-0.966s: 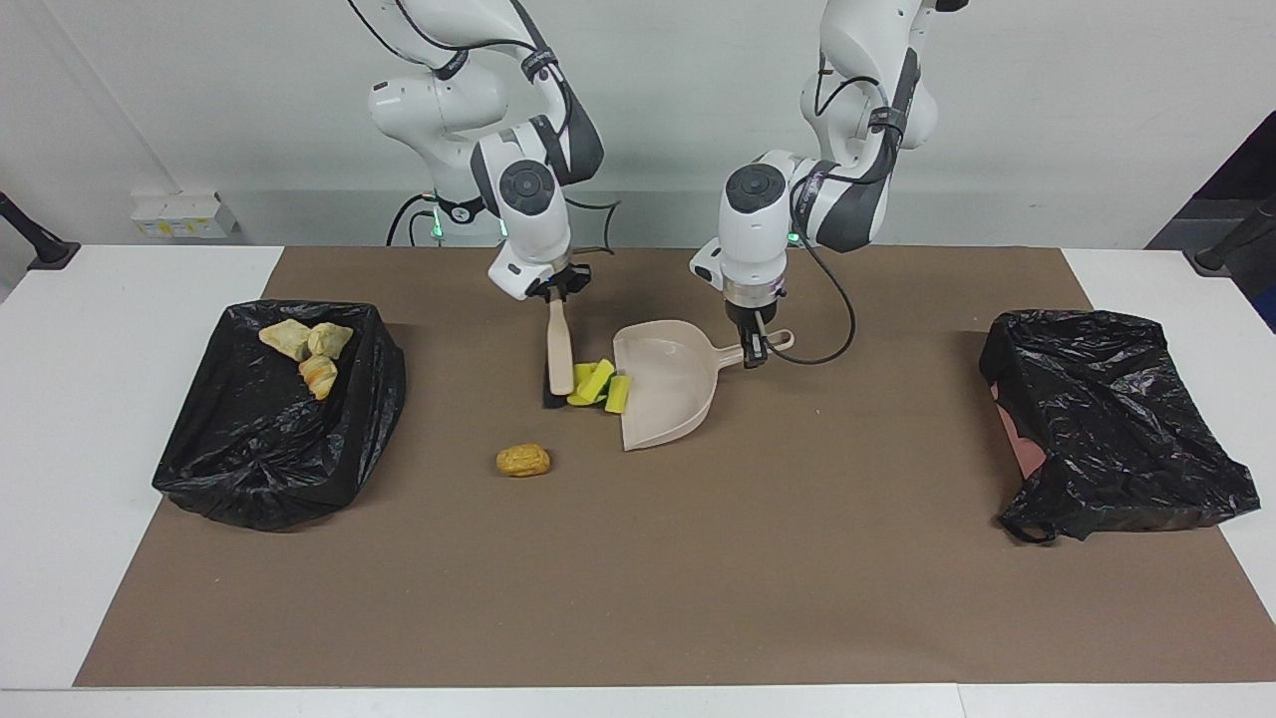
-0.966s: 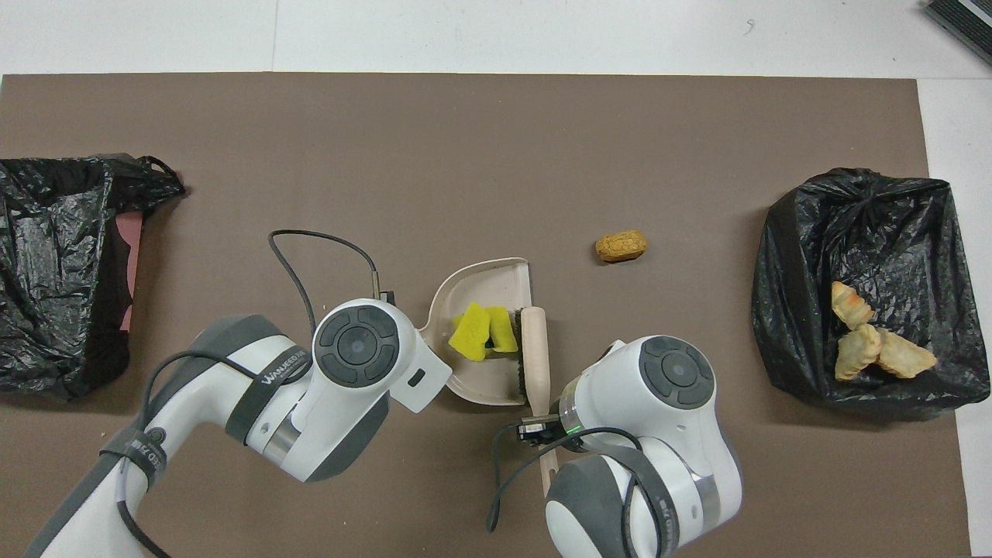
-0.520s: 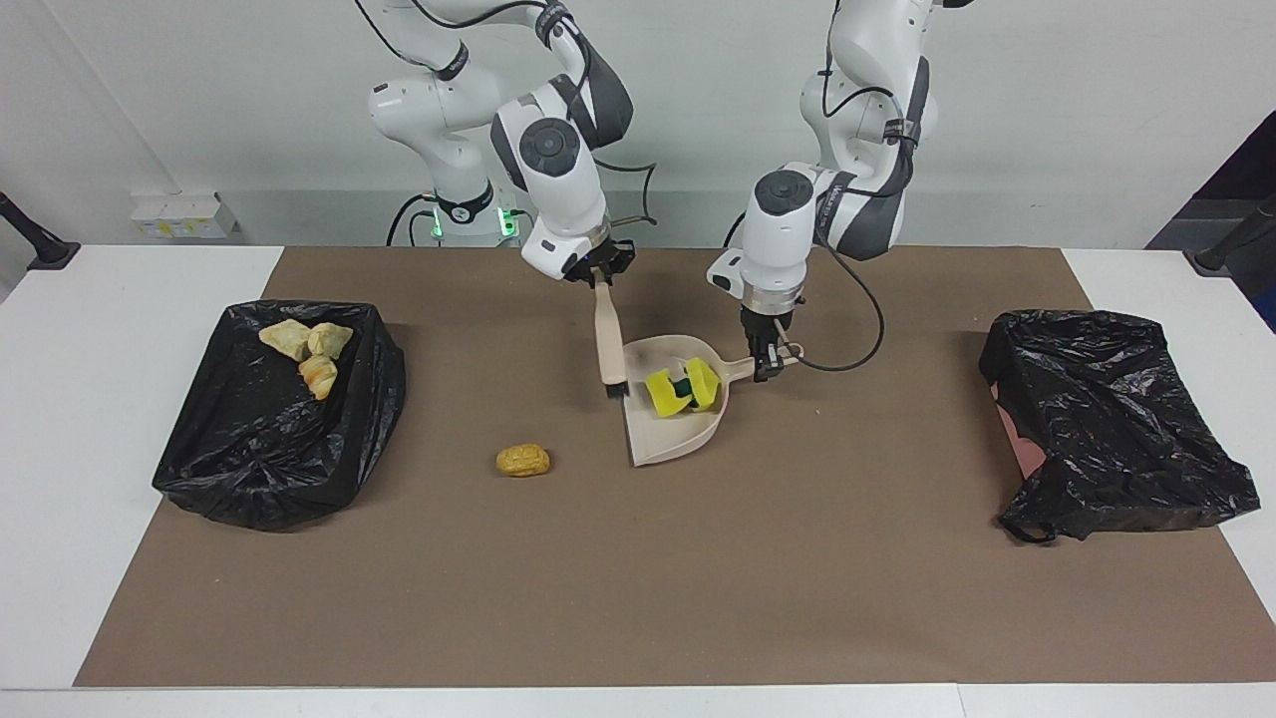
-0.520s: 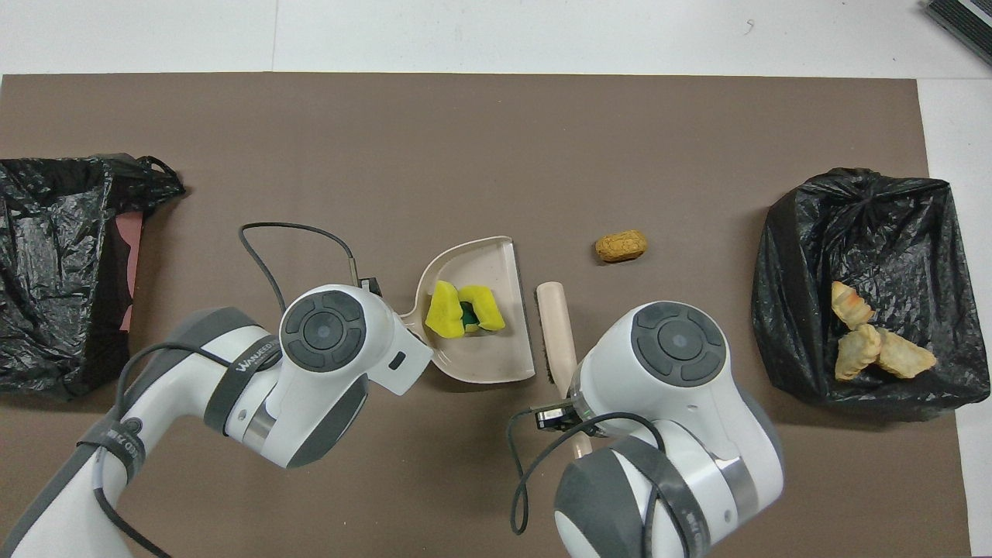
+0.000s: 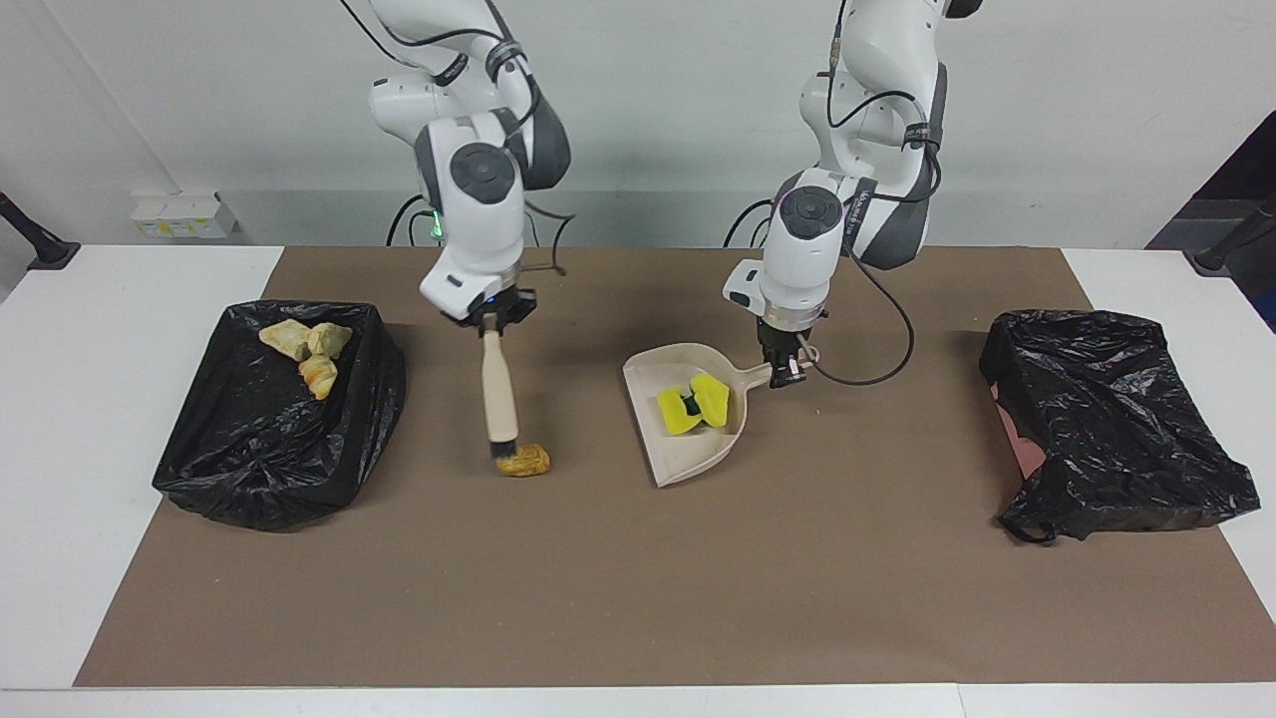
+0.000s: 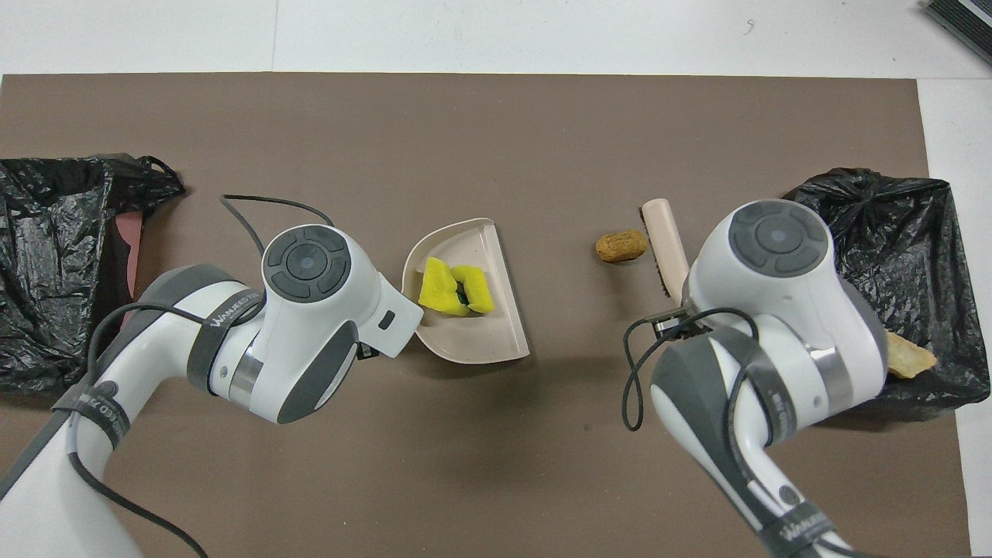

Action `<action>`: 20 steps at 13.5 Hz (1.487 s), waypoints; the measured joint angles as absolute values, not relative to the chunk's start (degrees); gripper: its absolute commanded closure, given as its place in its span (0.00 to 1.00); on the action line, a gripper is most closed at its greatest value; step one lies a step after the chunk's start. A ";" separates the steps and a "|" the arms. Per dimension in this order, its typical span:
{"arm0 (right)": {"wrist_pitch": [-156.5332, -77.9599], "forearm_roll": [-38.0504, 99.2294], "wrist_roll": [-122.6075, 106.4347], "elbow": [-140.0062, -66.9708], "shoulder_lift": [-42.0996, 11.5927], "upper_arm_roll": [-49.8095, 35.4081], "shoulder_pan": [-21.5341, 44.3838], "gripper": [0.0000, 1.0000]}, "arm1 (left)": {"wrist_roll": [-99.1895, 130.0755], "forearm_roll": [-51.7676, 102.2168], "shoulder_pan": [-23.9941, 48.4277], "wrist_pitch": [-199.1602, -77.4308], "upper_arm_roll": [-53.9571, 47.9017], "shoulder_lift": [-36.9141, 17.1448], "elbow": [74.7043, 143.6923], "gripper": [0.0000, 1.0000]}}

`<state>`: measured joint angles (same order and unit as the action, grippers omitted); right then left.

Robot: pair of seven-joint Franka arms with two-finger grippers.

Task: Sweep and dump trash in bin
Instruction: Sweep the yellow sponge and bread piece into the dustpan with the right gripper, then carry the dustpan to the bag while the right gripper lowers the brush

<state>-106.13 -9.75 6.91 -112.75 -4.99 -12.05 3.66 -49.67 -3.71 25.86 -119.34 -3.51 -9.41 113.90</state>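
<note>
Seen from across the surface (image 5: 638, 598), with the robots at twelve o'clock and going left to right: at nine o'clock sits a bin lined with a black bag (image 5: 279, 419), and three pale crusty lumps (image 5: 307, 351) already lie in it, so that part of the job looks finished. Next comes the right hand (image 5: 490, 321), closed tight around the pale wooden handle of a small brush (image 5: 498, 399); the brush hangs down with its dark bristles raised beside an orange-brown lump (image 5: 525, 461), the one scrap not yet collected, lying on the brown mat (image 5: 638, 558) near the centre, toward seven o'clock. At the centre lies a beige dustpan (image 5: 688, 414) with the yellow sponge pieces (image 5: 694, 404) bunched in it, a little green showing between them. Just at its two o'clock, the left hand (image 5: 783, 367) is closed on the dustpan's handle. At three o'clock lies a second black-bagged bin (image 5: 1107, 424), crumpled; nothing shows in it. By my judgement the task is past halfway: the last lump still has to be swept into the pan, and the pan then emptied into a bin.
</note>
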 measured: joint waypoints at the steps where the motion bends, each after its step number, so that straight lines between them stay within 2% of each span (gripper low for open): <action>1: -106.18 -11.50 5.51 -111.25 -7.18 -12.03 2.68 1.00 | -49.64 -3.70 25.98 -118.00 -3.66 -9.68 113.21 1.00; 4: -106.34 -13.04 5.05 -111.12 -11.42 -12.39 3.08 1.00 | -48.36 -3.70 26.91 -116.62 -3.93 -9.82 113.18 1.00; 7: -109.01 -11.48 5.05 -113.38 -12.43 -12.94 6.14 1.00 | -47.51 -3.70 27.45 -117.63 -4.00 -9.77 114.19 1.00; 10: -113.91 -2.32 5.06 -115.67 -12.49 -12.99 9.99 1.00 | -47.49 -3.70 27.45 -120.30 -3.91 -9.45 115.97 1.00; 15: -117.48 17.94 5.17 -115.55 -12.52 -13.12 15.55 1.00 | -47.84 -3.72 27.44 -126.93 -3.82 -7.98 120.63 1.00; 17: -116.98 18.72 5.86 -114.76 -12.17 -13.08 16.31 1.00 | -48.13 -3.72 27.37 -131.17 -3.64 -6.90 123.66 1.00; 20: -111.15 14.36 10.32 -113.61 -8.75 -12.44 15.31 1.00 | -49.47 -3.48 26.00 -134.20 -3.59 -6.84 124.62 1.00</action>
